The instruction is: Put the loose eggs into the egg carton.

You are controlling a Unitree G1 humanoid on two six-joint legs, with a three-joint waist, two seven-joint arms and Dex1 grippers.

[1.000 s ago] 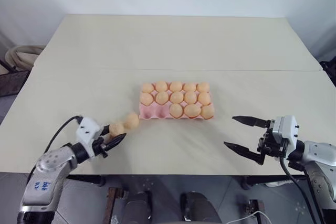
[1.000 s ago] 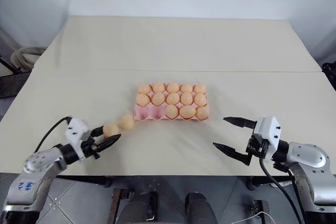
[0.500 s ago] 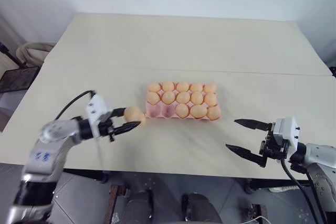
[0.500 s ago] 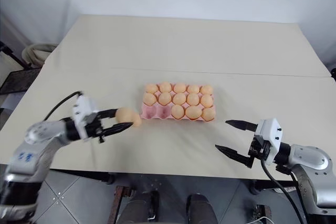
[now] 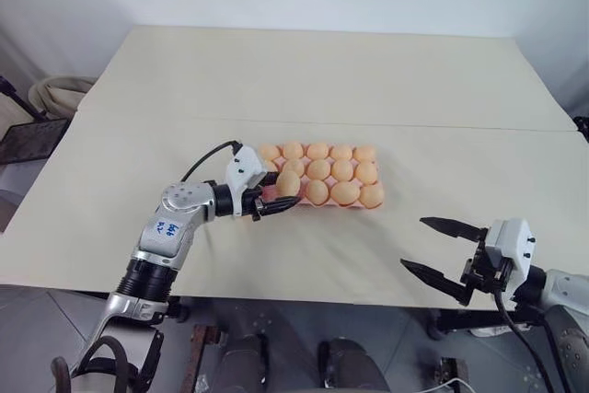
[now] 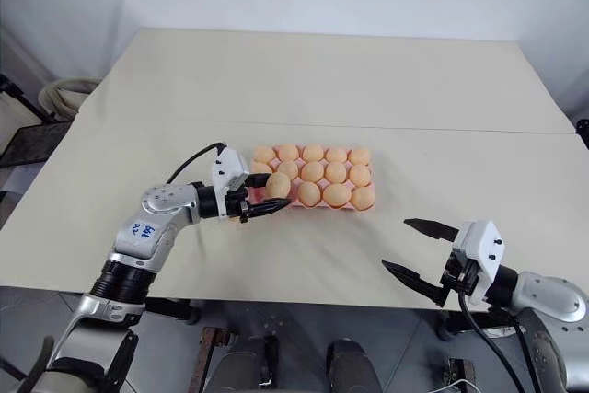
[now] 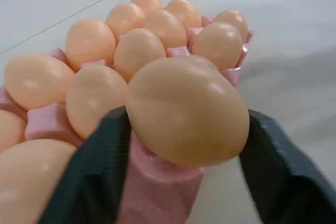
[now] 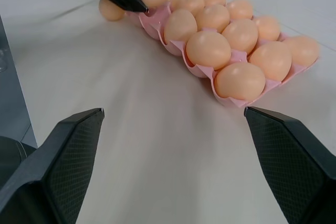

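Egg [image 7: 186, 111] sits between left fingers [image 7: 100, 166] over the egg carton [image 5: 276, 198]; right fingers [image 5: 442, 250] apart

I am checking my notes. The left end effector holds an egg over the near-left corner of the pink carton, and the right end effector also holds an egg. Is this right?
Not quite. The left end effector does hold an egg at the egg carton, but the right end effector holds nothing: its fingers stand wide apart over bare table, as the right wrist view shows.

Egg [image 7: 186, 111] between left gripper [image 7: 184, 145] fingers hides the egg carton [image 7: 47, 121] cup beneath; contact with fingers not resolvable. Carton's near-left cups partly hidden by left gripper.
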